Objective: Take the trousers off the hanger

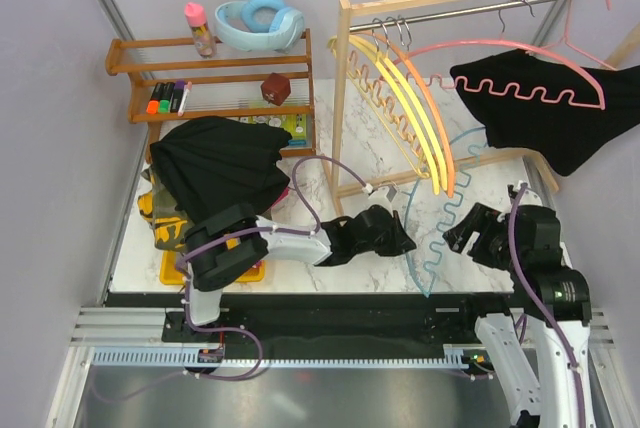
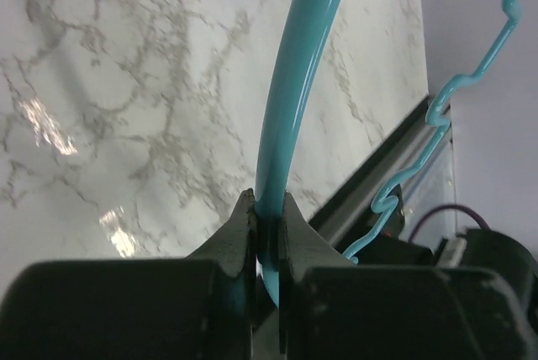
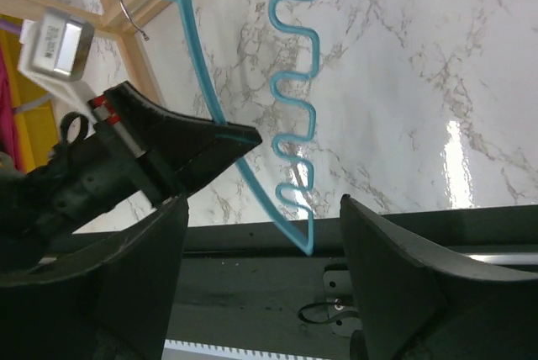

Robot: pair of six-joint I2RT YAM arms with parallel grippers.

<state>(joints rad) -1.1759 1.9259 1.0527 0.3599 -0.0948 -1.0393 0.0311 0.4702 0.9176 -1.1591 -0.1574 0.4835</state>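
Note:
A black T-shirt hangs on a pink hanger (image 1: 520, 49) on the rail at the top right. A bare teal hanger (image 1: 410, 263) reaches down toward the table's front edge. My left gripper (image 1: 405, 241) is shut on its smooth arm (image 2: 294, 82), the bar pinched between both pads (image 2: 267, 227). My right gripper (image 1: 458, 233) is open just to the right. The teal hanger's wavy bar (image 3: 294, 124) and corner lie between its wide fingers (image 3: 262, 209), touching neither. Trousers lie in a heap at the left, black (image 1: 215, 163) over camouflage (image 1: 165, 226).
A wooden rack (image 1: 343, 98) carries yellow and orange hangers (image 1: 420, 118) on its metal rail. A wooden shelf (image 1: 215, 78) at the back left holds markers, a bottle and blue headphones. A yellow tray (image 1: 170, 270) lies under the heap. The left gripper (image 3: 193, 145) shows in the right wrist view.

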